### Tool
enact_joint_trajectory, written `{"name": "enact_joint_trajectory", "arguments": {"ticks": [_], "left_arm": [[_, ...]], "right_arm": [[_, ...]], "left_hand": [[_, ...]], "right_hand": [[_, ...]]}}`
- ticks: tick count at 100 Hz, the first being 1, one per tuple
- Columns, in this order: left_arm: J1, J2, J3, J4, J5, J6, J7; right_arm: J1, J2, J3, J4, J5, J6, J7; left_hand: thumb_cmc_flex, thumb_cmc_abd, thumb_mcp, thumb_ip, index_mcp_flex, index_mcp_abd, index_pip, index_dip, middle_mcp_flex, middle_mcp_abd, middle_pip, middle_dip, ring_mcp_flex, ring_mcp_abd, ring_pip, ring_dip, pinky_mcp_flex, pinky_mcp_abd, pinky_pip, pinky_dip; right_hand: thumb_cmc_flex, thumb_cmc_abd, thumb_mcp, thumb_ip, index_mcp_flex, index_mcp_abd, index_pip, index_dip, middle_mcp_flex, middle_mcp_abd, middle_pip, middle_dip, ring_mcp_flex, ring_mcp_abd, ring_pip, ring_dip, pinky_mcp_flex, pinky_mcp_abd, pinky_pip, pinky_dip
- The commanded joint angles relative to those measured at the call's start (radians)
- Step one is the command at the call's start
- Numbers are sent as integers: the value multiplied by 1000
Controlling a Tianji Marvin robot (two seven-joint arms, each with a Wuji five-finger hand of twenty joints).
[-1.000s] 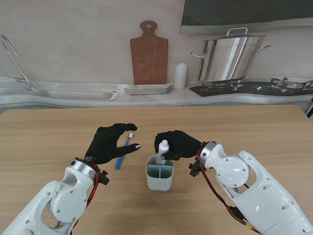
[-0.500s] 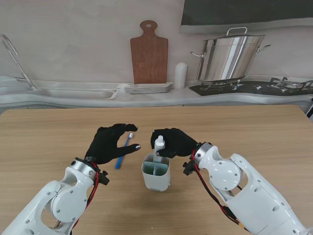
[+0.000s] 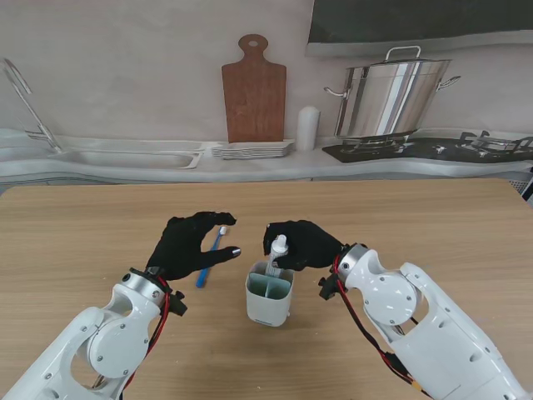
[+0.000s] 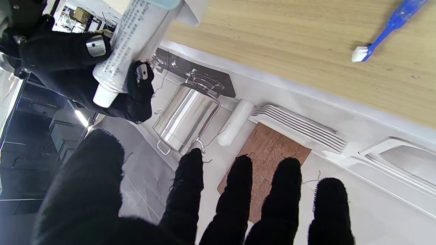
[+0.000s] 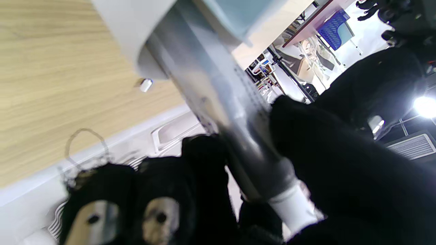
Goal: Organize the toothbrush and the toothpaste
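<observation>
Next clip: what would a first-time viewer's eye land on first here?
Likely the right hand at the table's middle, pinching a white toothpaste tube whose lower end sits inside a small divided holder. Next, the left hand, fingers spread and holding nothing, hovering over a blue toothbrush lying flat on the wooden table just left of the holder.

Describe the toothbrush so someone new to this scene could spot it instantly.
On the wooden table, look near the middle, just left of the white divided holder. The toothbrush lies flat there, under the spread fingers of the left hand, which hovers open above it. It is the only blue thing on the table, slim, with a white bristle head pointing away from me.
</observation>
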Motion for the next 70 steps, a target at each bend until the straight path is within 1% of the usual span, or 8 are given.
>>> {"name": "enact_joint_trajectory", "arguments": {"ticks": [1, 10, 19, 28, 30, 38, 45, 70], "left_arm": [[2, -1, 1, -10, -2, -3, -19], [0, -1, 2, -9, -2, -3, -19], [-1, -1, 3, -9, -2, -2, -19], [-1, -1, 5, -9, -2, -2, -20], [-2, -1, 5, -8, -2, -2, -20], [-2, -1, 5, -8, -1, -3, -20], [-2, -1, 5, -8, -1, -3, -21], [-2, 0, 6, -7, -1, -3, -23]], "right_arm": [[-11, 4, 10, -5, 0, 3, 18], [-20, 5, 24, -6, 8, 3, 26], [-28, 6, 36, -9, 4, -3, 24], [-36, 6, 46, -13, 1, -6, 18], [-38, 6, 48, -14, 1, -6, 18], [-44, 7, 57, -18, 0, -10, 19], [-52, 7, 65, -20, -1, -14, 19], [-73, 9, 87, -22, -7, -36, 15]], "left_hand": [[9, 14, 15, -4, 15, -25, 0, 6, 22, -13, -12, -39, 14, -6, -5, -2, -4, 10, 5, -7], [9, 14, 15, -4, 15, -26, 0, 6, 23, -13, -12, -39, 14, -5, -5, -2, -3, 9, 6, -7], [10, 13, 15, -4, 16, -25, 0, 6, 23, -13, -12, -39, 14, -6, -5, -2, -4, 10, 6, -7], [10, 15, 14, -4, 16, -25, 0, 6, 23, -13, -12, -39, 14, -6, -5, -2, -4, 11, 6, -7], [10, 14, 14, -4, 16, -26, 0, 6, 23, -13, -12, -39, 14, -6, -5, -2, -4, 11, 6, -7], [10, 14, 14, -4, 15, -25, 0, 6, 23, -13, -12, -39, 15, -6, -5, -2, -3, 9, 7, -7], [11, 14, 14, -4, 16, -25, 0, 6, 24, -14, -12, -39, 14, -6, -5, -2, -3, 10, 6, -8], [10, 14, 14, -4, 16, -24, 0, 6, 24, -14, -12, -39, 15, -6, -5, -2, -3, 11, 7, -8]], "right_hand": [[-37, 38, 43, 15, -29, 11, 28, -13, 32, 38, 31, 19, -35, -99, -22, 5, 10, -81, 92, -10], [-84, 78, 30, 51, -47, 44, -15, -15, 5, 55, 22, 15, -36, -68, -47, -11, 5, -41, 66, -25], [-151, 143, 10, 105, -70, 79, -74, 7, -17, 60, 18, 12, -37, -54, -62, -21, 3, -30, 56, -34], [-189, 182, -8, 138, -87, 104, -112, 32, -31, 66, 13, 8, -38, -42, -73, -28, 0, -15, 45, -41], [-198, 195, -16, 153, -92, 111, -128, 53, -36, 67, 13, 7, -38, -38, -76, -31, -1, -7, 41, -44], [-210, 213, -28, 163, -101, 117, -144, 76, -44, 70, 11, 5, -38, -30, -83, -35, -3, 4, 34, -49], [-220, 230, -57, 222, -107, 124, -189, 179, -50, 72, 11, 2, -39, -22, -88, -38, -4, 12, 30, -54], [-228, 218, -66, 217, -124, 138, -201, 199, -59, 72, 8, 1, -38, -19, -89, -39, -4, 17, 28, -55]]}}
